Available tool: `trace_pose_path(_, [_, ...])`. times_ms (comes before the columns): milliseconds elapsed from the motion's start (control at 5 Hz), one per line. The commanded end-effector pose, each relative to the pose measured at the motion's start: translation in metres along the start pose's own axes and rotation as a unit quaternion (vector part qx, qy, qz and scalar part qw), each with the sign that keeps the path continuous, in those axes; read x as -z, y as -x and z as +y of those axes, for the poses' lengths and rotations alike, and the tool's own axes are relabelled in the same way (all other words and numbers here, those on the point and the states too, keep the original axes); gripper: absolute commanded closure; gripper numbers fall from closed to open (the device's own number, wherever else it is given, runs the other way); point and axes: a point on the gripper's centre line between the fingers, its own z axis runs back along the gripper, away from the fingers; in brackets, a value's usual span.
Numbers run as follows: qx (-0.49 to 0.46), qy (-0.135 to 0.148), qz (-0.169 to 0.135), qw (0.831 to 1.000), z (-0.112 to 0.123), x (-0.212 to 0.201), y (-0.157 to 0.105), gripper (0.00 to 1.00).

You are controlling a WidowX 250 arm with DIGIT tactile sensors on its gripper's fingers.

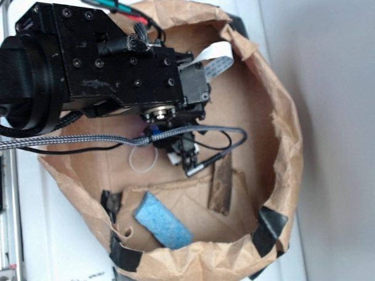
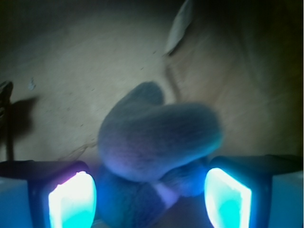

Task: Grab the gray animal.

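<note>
Currently one gray animal [image 2: 154, 137] lies between the released pincer's [image 2: 149, 199] two pads [image 2: 71, 202].

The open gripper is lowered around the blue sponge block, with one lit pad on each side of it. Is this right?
Not quite. The wrist view shows the small gray plush animal between the lit pads, not the sponge. The blue sponge block lies apart, near the paper wall, in the exterior view. The gripper is open.
</note>
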Motion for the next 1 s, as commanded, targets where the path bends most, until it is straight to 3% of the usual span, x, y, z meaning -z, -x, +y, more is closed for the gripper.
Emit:
trace_pose_path(0, [-0.015,-0.002,-0.016,1.0,-0.007,0.008,-0.013,0.0])
trace_pose_path(200, [-0.019,0.005,-0.021,1.0,-0.005,0.006,-0.012,1.0])
trace_pose_path(600, [-0.015,-0.006,-0.043,0.999,-0.007,-0.01,-0.012,1.0])
trace_pose_path(800, [0.004,0.004,-0.045,0.999,-0.021,-0.054,-0.008,1.0])
